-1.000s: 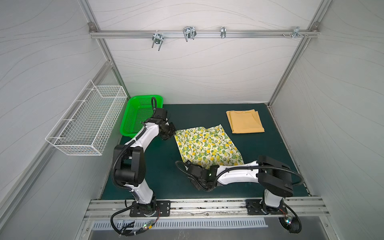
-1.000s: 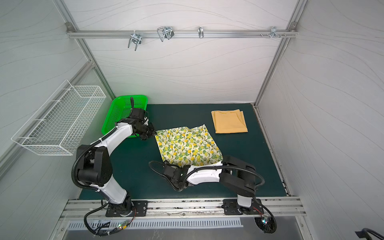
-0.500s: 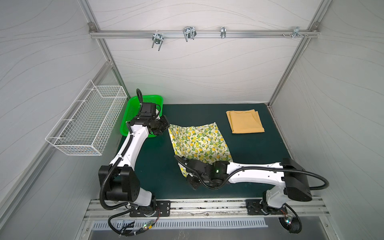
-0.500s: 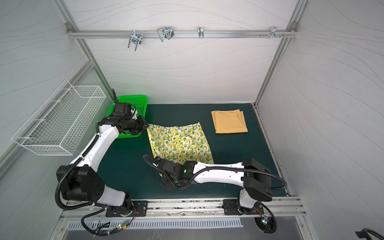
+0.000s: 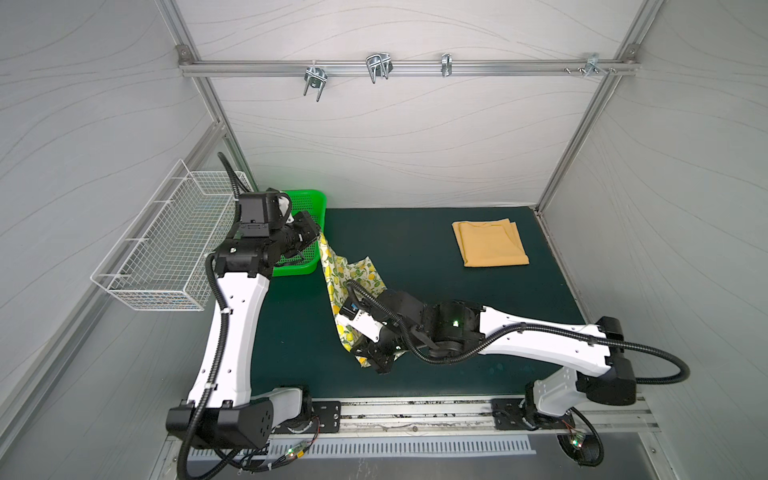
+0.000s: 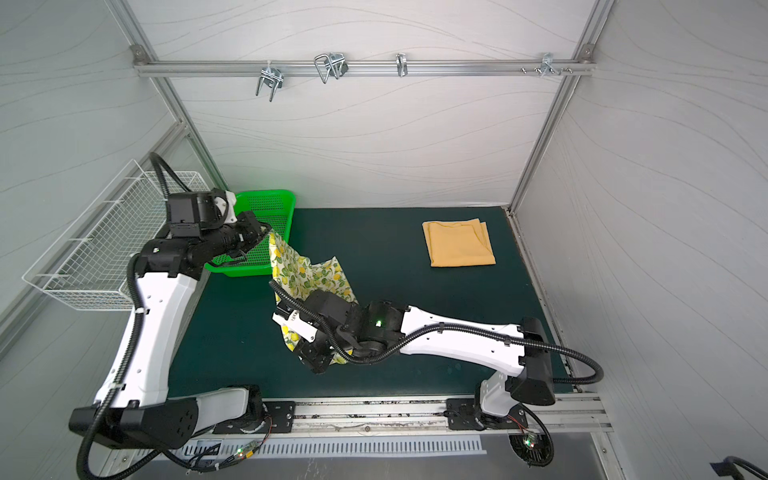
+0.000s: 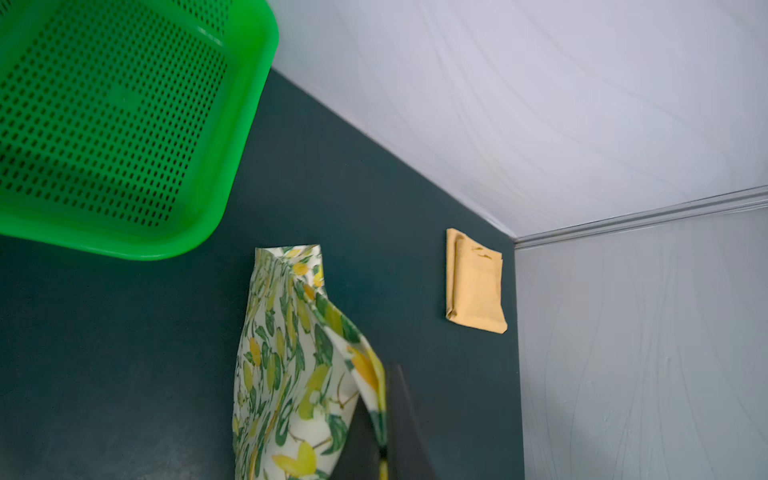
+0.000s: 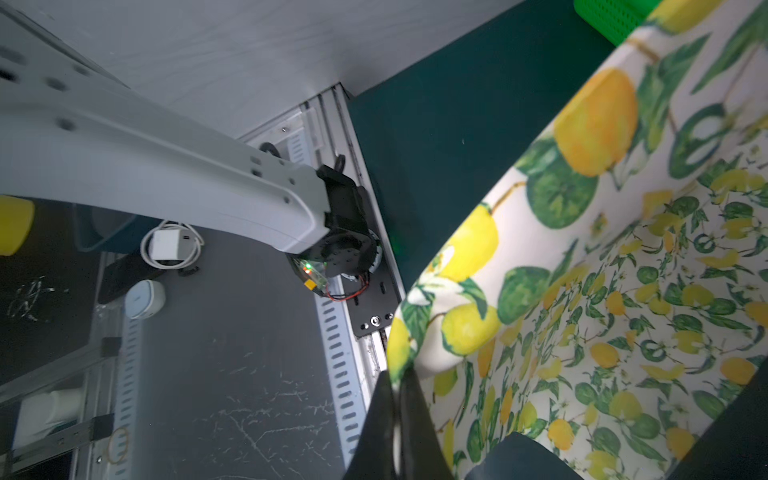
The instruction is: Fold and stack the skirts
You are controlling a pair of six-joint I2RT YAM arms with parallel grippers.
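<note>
The cream lemon-print skirt [image 5: 353, 276] [image 6: 307, 274] is lifted off the green mat and hangs slack between my two grippers. My left gripper [image 5: 318, 233] [image 6: 268, 232] is shut on its far corner beside the green basket; in the left wrist view a strip of the cloth [image 7: 286, 353] is pinched between the jaws of that gripper [image 7: 381, 419]. My right gripper [image 5: 372, 359] [image 6: 316, 360] is shut on the near corner, and the right wrist view shows the cloth [image 8: 602, 291] running into its closed jaws [image 8: 397, 382]. The mustard-yellow skirt [image 5: 490, 243] [image 6: 459, 243] [image 7: 476, 286] lies folded at the back right.
A green plastic basket [image 5: 309, 199] [image 6: 266, 194] [image 7: 249, 124] stands at the back left corner under the left wrist. A white wire basket [image 5: 166, 245] hangs on the left wall. Walls close in the mat on three sides; the metal rail [image 5: 415, 409] runs along the front.
Both arms have raised the lemon skirt from lying flat on the mat. The left gripper moved up and left over the basket. The cloth now hangs folded and narrow.
</note>
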